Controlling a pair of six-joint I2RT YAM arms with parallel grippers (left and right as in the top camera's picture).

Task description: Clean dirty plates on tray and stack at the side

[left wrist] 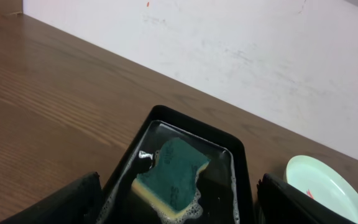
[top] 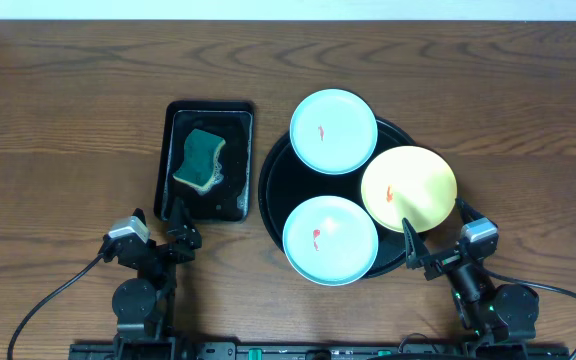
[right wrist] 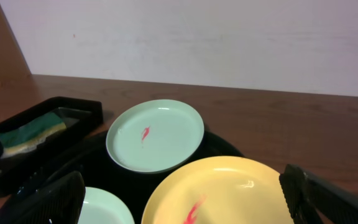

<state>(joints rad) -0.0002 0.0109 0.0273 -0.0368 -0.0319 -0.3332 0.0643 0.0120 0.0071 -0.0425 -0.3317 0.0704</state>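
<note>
Round plates laid flat, faces up, on tray (top: 276, 188), red smear seen on each: far mint plate (top: 333, 131) at tray's far rim, near mint plate (top: 330, 240) at near rim, yellow plate (top: 408, 188) at right.
Sponge tray (top: 234, 140) set just left of tray, long axis far-to-near; sponge (top: 200, 160) held inside.
Left gripper (top: 176, 222) seen spread at sponge tray's near end.
Right gripper (top: 436, 232) seen spread at tray's near-right rim.

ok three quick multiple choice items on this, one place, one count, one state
1. The sponge lies: A on a plate; B in the small tray; C on the table.
2. Plates with a red smear: A one; B two; C three.
3. The left fingers are: A open, empty; B shut on the sponge; C shut on a plate.
Answers: B, it sits in suds inside that tray. C, both mint ones and the yellow one are marked. A, they stand wide apart with nothing between.
</note>
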